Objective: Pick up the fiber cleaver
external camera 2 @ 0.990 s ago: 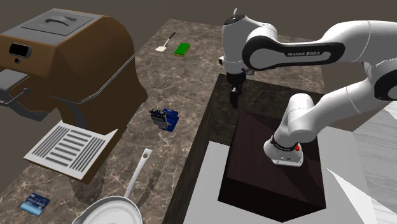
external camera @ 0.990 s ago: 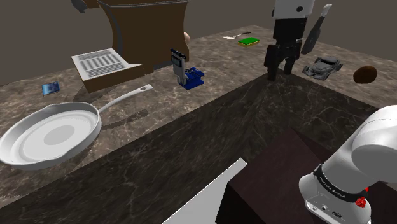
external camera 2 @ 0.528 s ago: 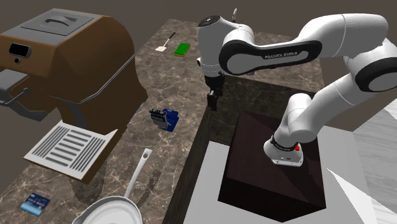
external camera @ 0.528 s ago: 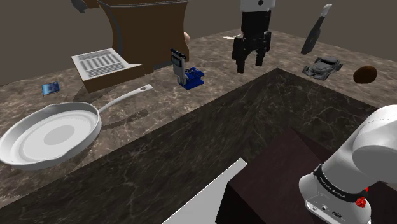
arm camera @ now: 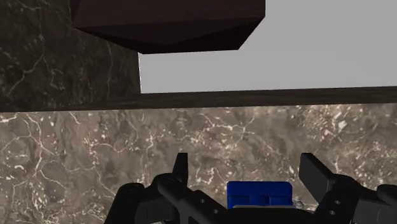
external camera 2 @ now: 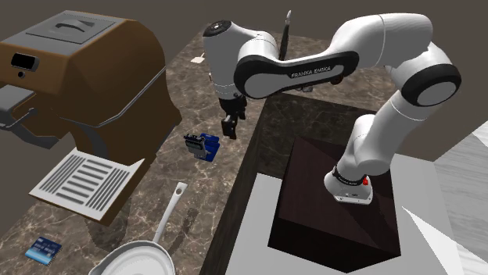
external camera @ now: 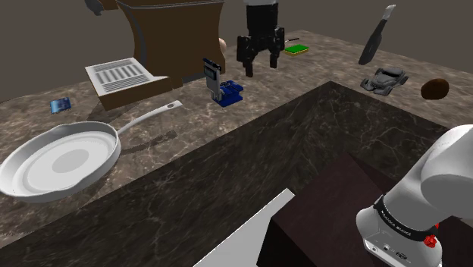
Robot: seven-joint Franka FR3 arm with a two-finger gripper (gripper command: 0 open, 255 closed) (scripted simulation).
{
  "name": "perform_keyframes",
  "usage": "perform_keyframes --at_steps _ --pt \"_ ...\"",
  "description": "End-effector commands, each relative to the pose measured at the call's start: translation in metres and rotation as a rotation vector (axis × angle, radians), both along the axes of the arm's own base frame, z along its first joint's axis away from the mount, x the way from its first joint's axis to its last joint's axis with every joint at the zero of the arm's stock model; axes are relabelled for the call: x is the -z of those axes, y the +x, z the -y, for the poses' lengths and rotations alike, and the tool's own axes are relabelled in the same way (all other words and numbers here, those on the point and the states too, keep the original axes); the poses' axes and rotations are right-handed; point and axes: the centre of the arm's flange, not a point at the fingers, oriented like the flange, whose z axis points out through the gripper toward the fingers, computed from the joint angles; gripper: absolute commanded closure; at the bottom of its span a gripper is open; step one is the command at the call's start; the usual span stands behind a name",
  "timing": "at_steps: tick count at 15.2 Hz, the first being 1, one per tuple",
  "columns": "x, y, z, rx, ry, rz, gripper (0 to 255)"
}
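Observed: the fiber cleaver (external camera: 226,89), a small blue and grey device, stands upright on the dark marble counter (external camera: 197,121), between the brown grill-like appliance (external camera 2: 86,70) and the counter's inner edge. The black gripper (external camera: 258,67) hangs in the air above the counter, just beside the cleaver on the shoulder view's right and higher than it; no contact is seen. Fingers point downward and stand wide apart with nothing between the tips. In the second exterior view the gripper (external camera 2: 229,129) sits just up and right of the cleaver (external camera 2: 203,146). In the wrist view the cleaver's blue body (arm camera: 259,194) shows between the two fingers of the gripper (arm camera: 247,168), touched by neither, with marble beyond it and the dark stand (arm camera: 172,22) further off. Other items on the counter: a white frying pan (external camera: 64,159) with a long handle, a slotted grille tray (external camera: 117,73) by the appliance, a small blue card (external camera: 61,104), a green sponge (external camera: 296,49), a grey toy car (external camera: 385,78) and a knife (external camera: 377,34) well apart from the cleaver.
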Motion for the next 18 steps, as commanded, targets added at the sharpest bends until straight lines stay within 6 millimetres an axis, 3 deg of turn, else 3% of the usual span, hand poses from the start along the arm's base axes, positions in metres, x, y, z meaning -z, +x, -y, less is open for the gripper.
perform_keyframes --at_steps 1,12,18 --pt "-0.003 0.018 -0.016 -0.001 -0.013 0.014 0" --pt "-0.023 0.127 -0.101 -0.011 -0.088 0.088 0" --pt "0.009 0.127 -0.101 -0.011 -0.088 0.088 0"
